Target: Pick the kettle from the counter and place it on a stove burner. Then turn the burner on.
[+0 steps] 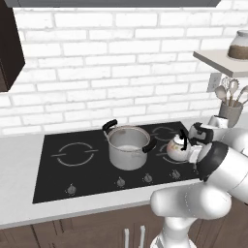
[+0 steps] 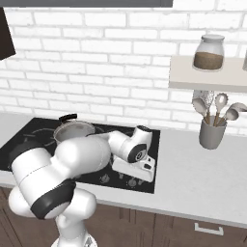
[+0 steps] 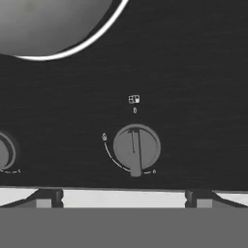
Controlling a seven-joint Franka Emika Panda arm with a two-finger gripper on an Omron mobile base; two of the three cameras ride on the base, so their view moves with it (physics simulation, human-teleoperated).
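Observation:
The small silvery kettle (image 1: 177, 149) with its dark handle stands on the right front of the black cooktop (image 1: 58, 179), right of the steel pot. In the hand view its rounded shiny body (image 3: 43, 22) sits inside the thin pale ring of the stove burner (image 3: 92, 41). My gripper (image 3: 124, 198) hangs open over the cooktop's front strip, its two dark fingertips (image 3: 48, 197) wide apart and holding nothing. Between and just beyond them lies a round grey knob (image 3: 136, 147), its bar pointing toward the fingers. The pale counter (image 1: 19, 160) surrounds the cooktop.
A larger steel pot (image 1: 128, 147) with black handles stands mid-cooktop. More knobs (image 1: 120, 182) line the front strip, one at the hand view's left edge (image 3: 4, 152). A grey utensil holder (image 2: 212, 132) stands on the counter at right, under a shelf (image 2: 207, 72) with a jar.

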